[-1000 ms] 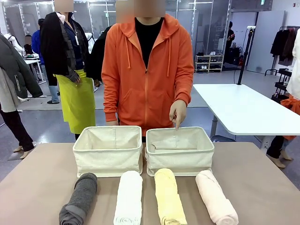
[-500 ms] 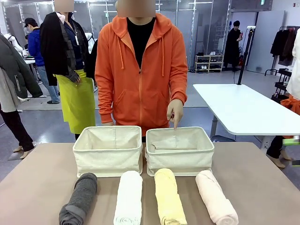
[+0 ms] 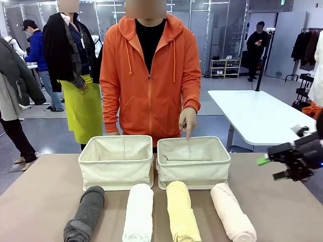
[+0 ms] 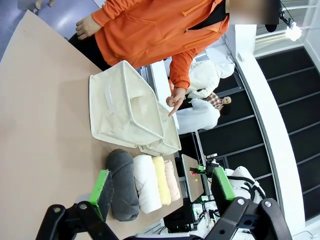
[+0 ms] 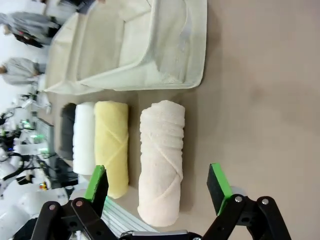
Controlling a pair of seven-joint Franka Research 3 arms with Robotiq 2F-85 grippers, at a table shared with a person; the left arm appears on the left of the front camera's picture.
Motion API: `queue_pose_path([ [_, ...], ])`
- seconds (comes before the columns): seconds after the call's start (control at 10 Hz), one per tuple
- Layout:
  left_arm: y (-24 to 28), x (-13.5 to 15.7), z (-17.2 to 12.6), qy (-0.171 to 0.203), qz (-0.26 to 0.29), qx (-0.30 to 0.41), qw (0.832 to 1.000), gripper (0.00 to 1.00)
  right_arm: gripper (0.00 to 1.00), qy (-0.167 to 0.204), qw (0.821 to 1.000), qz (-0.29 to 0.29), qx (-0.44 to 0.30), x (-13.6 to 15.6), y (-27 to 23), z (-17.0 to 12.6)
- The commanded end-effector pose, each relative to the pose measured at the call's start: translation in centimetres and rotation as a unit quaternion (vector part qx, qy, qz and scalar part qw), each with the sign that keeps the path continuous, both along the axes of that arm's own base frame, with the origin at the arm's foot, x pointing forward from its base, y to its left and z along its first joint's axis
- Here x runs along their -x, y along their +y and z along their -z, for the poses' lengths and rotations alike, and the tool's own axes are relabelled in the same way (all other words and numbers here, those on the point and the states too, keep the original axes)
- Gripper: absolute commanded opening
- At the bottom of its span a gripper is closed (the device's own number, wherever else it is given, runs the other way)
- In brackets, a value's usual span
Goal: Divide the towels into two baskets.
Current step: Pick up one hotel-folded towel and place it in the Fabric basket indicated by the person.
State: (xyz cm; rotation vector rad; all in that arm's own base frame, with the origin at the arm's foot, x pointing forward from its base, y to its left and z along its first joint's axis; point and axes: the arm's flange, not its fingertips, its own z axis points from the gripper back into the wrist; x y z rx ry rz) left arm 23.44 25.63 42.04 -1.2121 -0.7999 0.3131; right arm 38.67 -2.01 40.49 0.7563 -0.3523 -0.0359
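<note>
Your right gripper is wide open w/ nothing in it, facing the pink towel; left gripper is open & empty too.

The towels are soft, rough terry cloth; the baskets matt canvas; the table smooth and matt.

Dark grey towel, white towel, pale yellow towel, pale pink towel: all plain, no pattern. Left basket and right basket cream, unpatterned; table plain tan. Person's hoodie orange; right gripper black, green pads.
</note>
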Motion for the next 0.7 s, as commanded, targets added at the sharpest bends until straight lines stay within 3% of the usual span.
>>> queue_pose_path([
  [0.0, 0.2, 0.2, -0.3, -0.010, 0.000, 0.005, 1.000, 1.00, 1.00, 0.009, 0.998, -0.010, 0.067, 4.3, 5.5, 2.4],
  [0.6, 0.2, 0.2, -0.3, -0.010, 0.000, 0.005, 1.000, 1.00, 1.00, 0.027, 0.982, -0.070, 0.175, 5.9, 11.6, 5.9],
])
